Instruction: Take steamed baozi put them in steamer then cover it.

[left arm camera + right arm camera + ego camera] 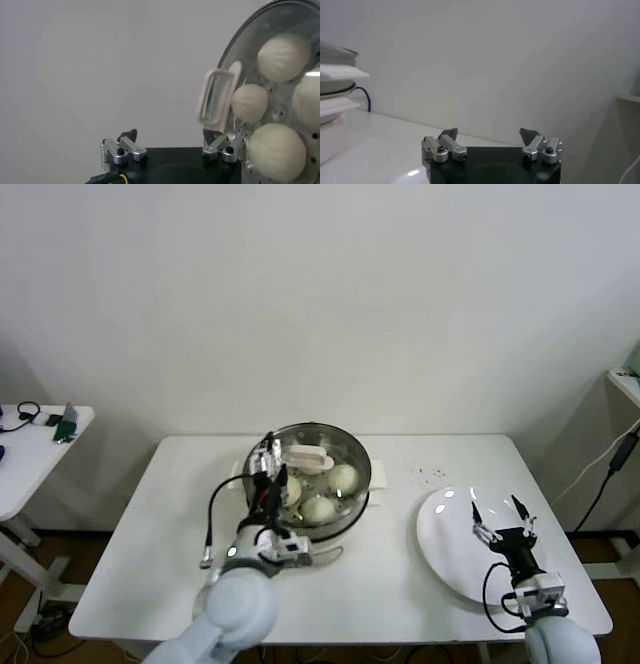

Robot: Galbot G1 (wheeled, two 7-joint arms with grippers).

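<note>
Four steamed baozi (283, 56) sit inside the steamer (358, 506) at the table's (130, 574) middle, under the clear glass lid (345, 445) with its white handle (218, 98). Left gripper (270, 471) hangs at the steamer's left rim, reaching up from the near side, fingers spread wide and holding nothing. Right gripper (503, 521) is poised over the bare white plate (440, 544), well right of the steamer, jaws also apart and empty.
</note>
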